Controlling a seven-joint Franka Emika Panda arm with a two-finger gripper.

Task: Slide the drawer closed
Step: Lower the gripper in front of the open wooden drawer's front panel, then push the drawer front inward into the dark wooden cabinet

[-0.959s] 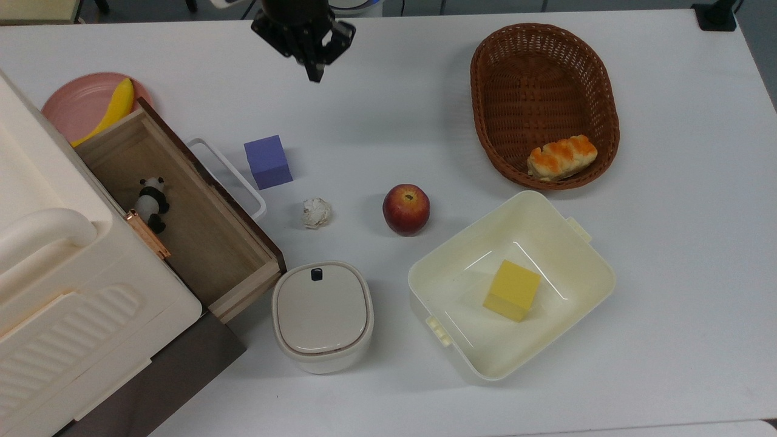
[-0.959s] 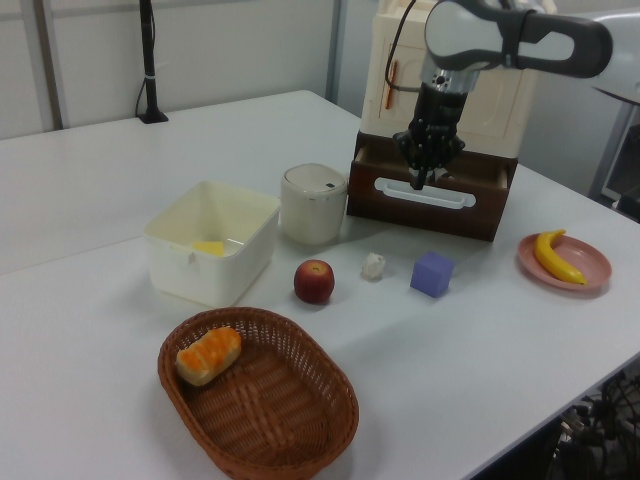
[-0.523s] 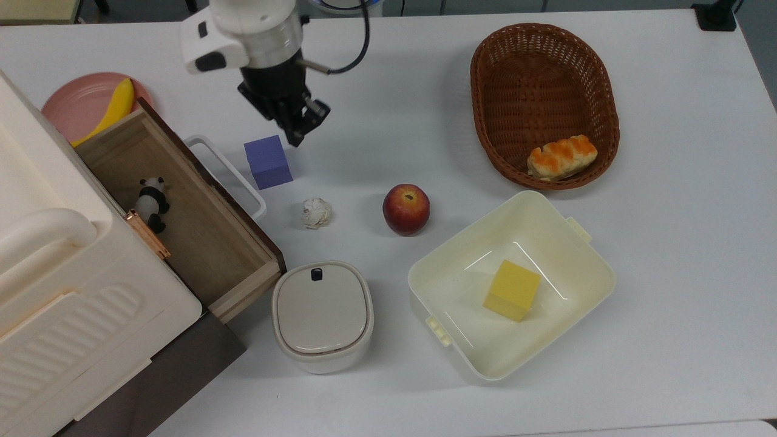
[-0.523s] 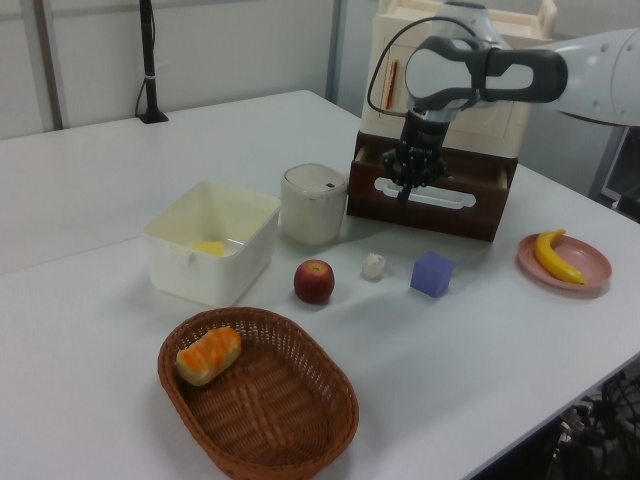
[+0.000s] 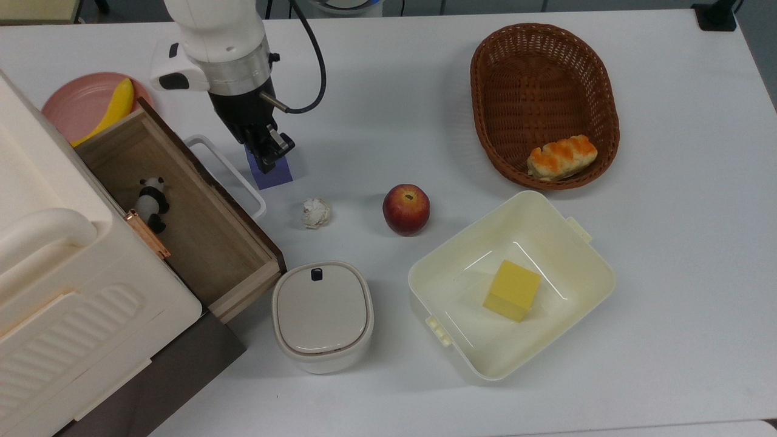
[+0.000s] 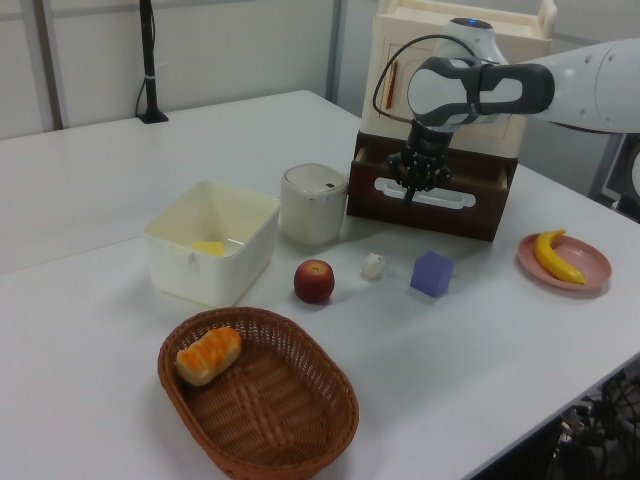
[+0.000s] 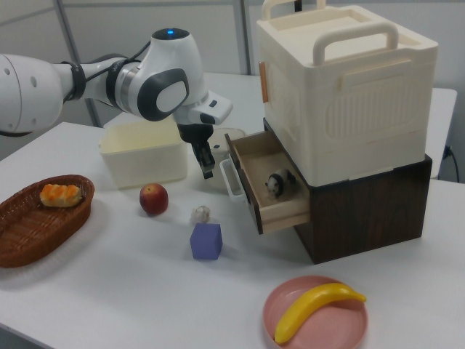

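**Beside the drawer front, our gripper closes in on the handle**

Over the past few seconds we have swung the arm a short way down and across toward the drawer point(image 5: 182, 206). Our gripper point(image 5: 268, 159) now hangs low, just beside the white loop handle point(image 5: 226, 173); in the top view it sits over the purple cube point(image 5: 276, 175), partly covering it, while the right view shows it above the table and apart from the cube. Its fingers look drawn close together and hold nothing.

The drawer itself has not moved. It stands pulled well out of the cream cabinet point(image 7: 341, 87), its light-wood box open to the top view, with a small panda figure point(image 5: 150, 195) lying inside near the back. The dark front panel point(image 6: 430, 205) faces the gripper.

We judge the approach nearly finished and the push not yet begun: no contact with the panel or handle is visible. What remains is to meet the front squarely and press it toward the cabinet. The lidded white pot point(image 5: 322, 315) sits near one corner of the drawer front, but it lies outside the sliding path, as far as we can tell.
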